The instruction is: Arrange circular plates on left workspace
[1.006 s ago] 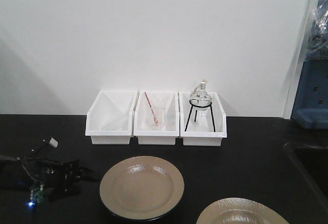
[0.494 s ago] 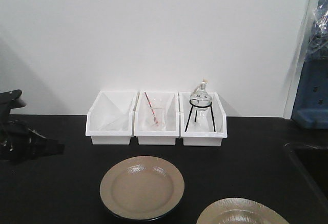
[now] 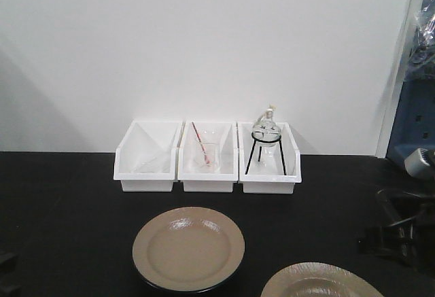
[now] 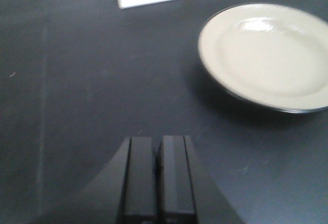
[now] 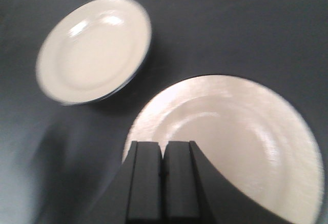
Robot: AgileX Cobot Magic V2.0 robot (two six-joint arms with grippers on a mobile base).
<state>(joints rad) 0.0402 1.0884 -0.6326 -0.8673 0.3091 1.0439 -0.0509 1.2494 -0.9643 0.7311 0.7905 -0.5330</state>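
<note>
Two round beige plates lie on the black countertop (image 3: 68, 208). One plate (image 3: 188, 248) lies in the middle; it also shows in the left wrist view (image 4: 266, 55) and the right wrist view (image 5: 95, 47). The second plate (image 3: 319, 282) lies at the front right, cut off by the frame's edge. My left gripper (image 4: 158, 139) is shut and empty over bare countertop, to the left of the first plate and short of it. My right gripper (image 5: 163, 144) is shut and empty, above the right side of the second plate (image 5: 241, 142).
Three white bins (image 3: 207, 158) stand in a row by the wall; one holds a glass flask on a black tripod (image 3: 266, 137). My right arm (image 3: 401, 232) is over the sink area at the right. A blue object (image 3: 414, 127) stands at the far right.
My left arm has drawn back from beside the middle plate and has nearly left the front view at the lower left. My right arm has come into view at the right. The plates have not moved.
</note>
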